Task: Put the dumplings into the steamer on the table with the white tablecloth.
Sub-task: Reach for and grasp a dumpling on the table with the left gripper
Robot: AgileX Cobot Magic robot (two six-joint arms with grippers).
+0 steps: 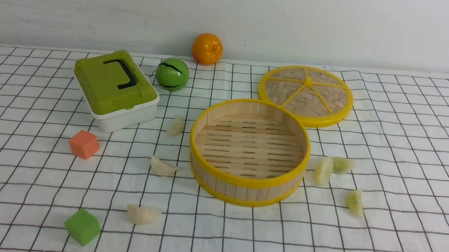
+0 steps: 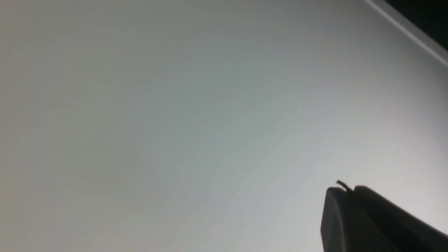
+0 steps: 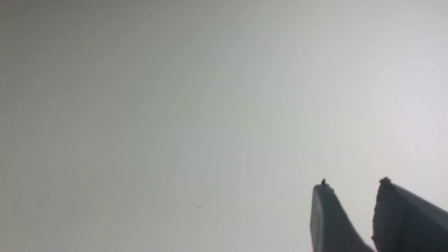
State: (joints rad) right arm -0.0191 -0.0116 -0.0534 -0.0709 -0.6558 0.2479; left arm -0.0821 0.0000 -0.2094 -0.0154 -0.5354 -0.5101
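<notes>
Six dumplings (image 1: 143,214) lie outside the steamer (image 1: 244,180); left gripper (image 2: 346,190) is closed, right gripper (image 3: 353,182) parted, empty. Best open wide, pinch across each crescent.

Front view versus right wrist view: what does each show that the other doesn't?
Front only: the empty steamer, its lid behind it, six dumplings around it on the white tablecloth; no arm in sight. Right wrist only: the right gripper, jaws apart, nothing between them. Shared: no object; perhaps the pale wall.
</notes>
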